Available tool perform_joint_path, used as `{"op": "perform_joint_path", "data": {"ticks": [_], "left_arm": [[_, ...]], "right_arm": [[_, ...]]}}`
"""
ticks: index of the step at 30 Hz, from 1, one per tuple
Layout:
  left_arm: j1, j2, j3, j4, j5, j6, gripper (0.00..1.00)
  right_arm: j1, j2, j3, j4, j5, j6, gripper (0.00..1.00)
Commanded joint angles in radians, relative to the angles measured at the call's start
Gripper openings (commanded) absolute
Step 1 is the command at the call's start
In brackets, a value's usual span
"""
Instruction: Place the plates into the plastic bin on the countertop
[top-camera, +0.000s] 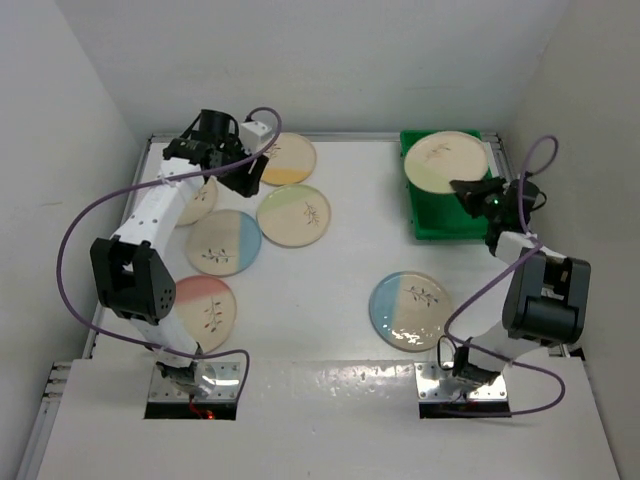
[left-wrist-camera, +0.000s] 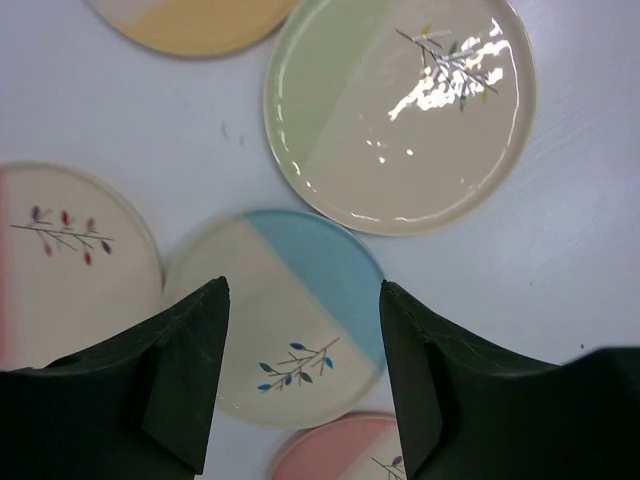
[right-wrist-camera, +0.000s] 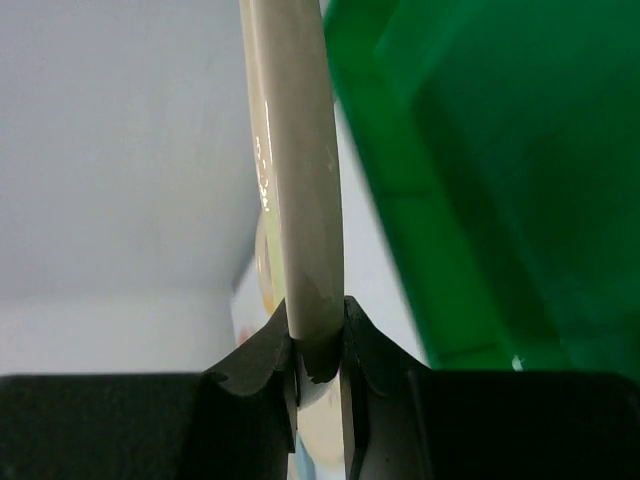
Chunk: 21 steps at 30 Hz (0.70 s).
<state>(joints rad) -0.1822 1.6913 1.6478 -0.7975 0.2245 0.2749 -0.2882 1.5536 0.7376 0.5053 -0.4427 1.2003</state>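
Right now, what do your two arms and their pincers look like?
The left arm and right arm match: white links, boxy black joints, a looping purple cable, a metal base plate. The left pincer and right pincer each have two dark, wedge-shaped fingers. No markings visible.

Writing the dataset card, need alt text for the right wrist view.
The right end effector is shut on the rim of a cream plate, seen edge-on and running up the frame. The green plastic bin fills the right side.
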Motion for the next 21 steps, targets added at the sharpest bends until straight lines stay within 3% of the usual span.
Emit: {"op": "perform_joint_path", "data": {"ticks": [1,7,10,13,14,18,20,21], "left_arm": [[0.003,-0.004,-0.028,-0.023,0.039,-0.022,0.64],[0.003,-0.004,-0.088,-0.023,0.058,-0.022,0.64],[0.003,0.007,-0.115,-0.023,0.067,-0.022,0.64],[-0.013,0.018,-0.126,-0.023,0.087,-0.022,0.64],[-0.022,0.028,-0.126,-0.023,0.087,-0.022,0.64],[-0.103,0.048,-0.091,-0.023,0.073,-0.003,0.64],[-0.167,0.071,-0.071,-0.023,0.073,0.006,0.66],[-0.190,0.082,-0.045,-0.023,0.073,0.006,0.66]], "right_arm": [[-0.037,0.043,-0.040,0.365,0.090,0.243,0.00],[-0.048,0.167,-0.050,0.366,0.168,0.237,0.00],[-0.051,0.212,-0.023,0.336,0.133,0.190,0.00],[-0.033,0.221,0.051,0.090,0.108,0.075,0.08],[-0.032,0.215,0.069,0.040,0.110,0.046,0.12],[-0.014,0.201,0.200,-0.277,0.150,-0.100,0.51],[-0.006,0.182,0.218,-0.382,0.205,-0.155,0.58],[0.009,0.175,0.259,-0.469,0.231,-0.198,0.72]]}}
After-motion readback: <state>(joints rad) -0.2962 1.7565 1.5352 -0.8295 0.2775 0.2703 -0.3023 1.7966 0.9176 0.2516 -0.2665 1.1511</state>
